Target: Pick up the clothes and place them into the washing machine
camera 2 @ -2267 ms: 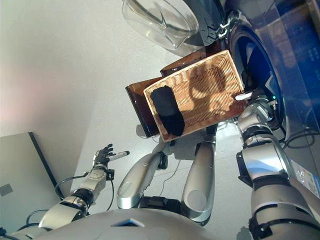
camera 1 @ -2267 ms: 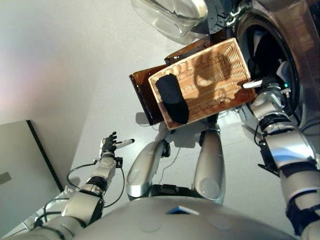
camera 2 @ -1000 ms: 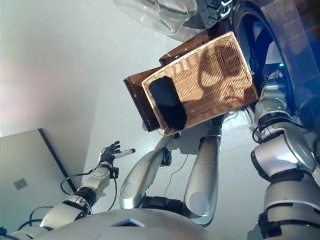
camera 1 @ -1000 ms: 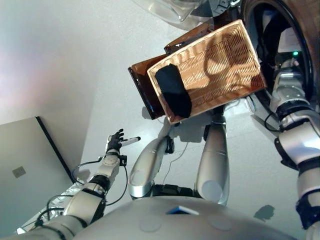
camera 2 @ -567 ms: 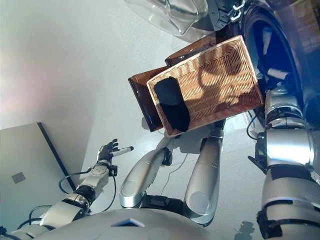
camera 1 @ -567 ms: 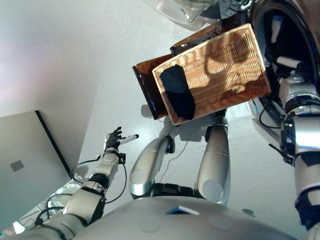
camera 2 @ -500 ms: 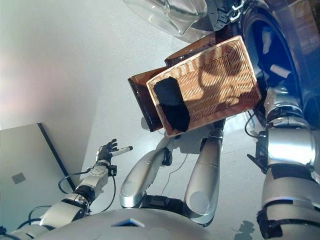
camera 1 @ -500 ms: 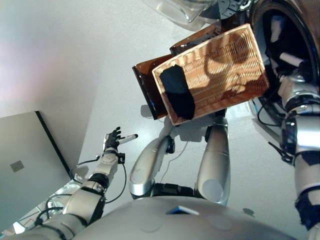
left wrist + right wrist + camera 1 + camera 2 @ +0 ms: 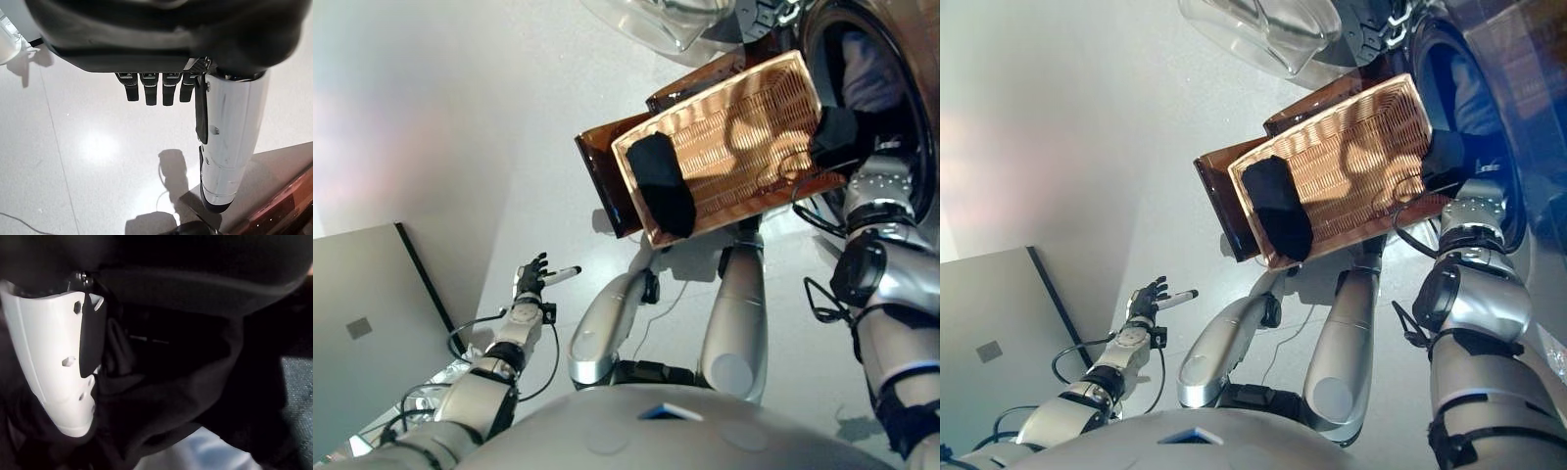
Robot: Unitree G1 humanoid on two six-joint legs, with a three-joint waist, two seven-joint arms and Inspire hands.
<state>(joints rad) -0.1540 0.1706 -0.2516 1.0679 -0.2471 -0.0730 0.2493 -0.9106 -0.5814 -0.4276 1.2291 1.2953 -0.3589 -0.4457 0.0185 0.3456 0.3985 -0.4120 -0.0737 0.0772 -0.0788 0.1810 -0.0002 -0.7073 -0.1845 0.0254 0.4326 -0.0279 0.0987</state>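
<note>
1. The right robot hand (image 9: 839, 135) is at the mouth of the washer drum (image 9: 891, 59), just past the basket's far end. Its wrist view shows dark cloth (image 9: 161, 406) bunched against the thumb and palm, so it looks clenched on a dark garment; the fingers themselves are buried in the folds.
2. A pale garment (image 9: 867, 83) already lies inside the drum, beyond the right robot hand.
3. The wicker basket (image 9: 744, 108) sits on a brown stand (image 9: 597, 171) just beside the washer. One more dark garment (image 9: 661, 196) lies in the basket, at the end farthest from the drum, draped up to the rim.
4. The left robot hand (image 9: 530, 279) hangs well away from the basket, out over the floor, with fingers straight and relaxed and nothing in them.
5. The clear door (image 9: 1263, 34) stands swung open beyond the basket.
6. Handling, as a judgement: the cloth is soft, light and limp, and will sag and trail from any grip. A single edge pinch risks a hem snagging on the basket rim or the drum lip.
7. Best to take the garment left in the basket at its bunched middle, gathering several layers, and lift it well clear of the rim before swinging it toward the drum.
</note>
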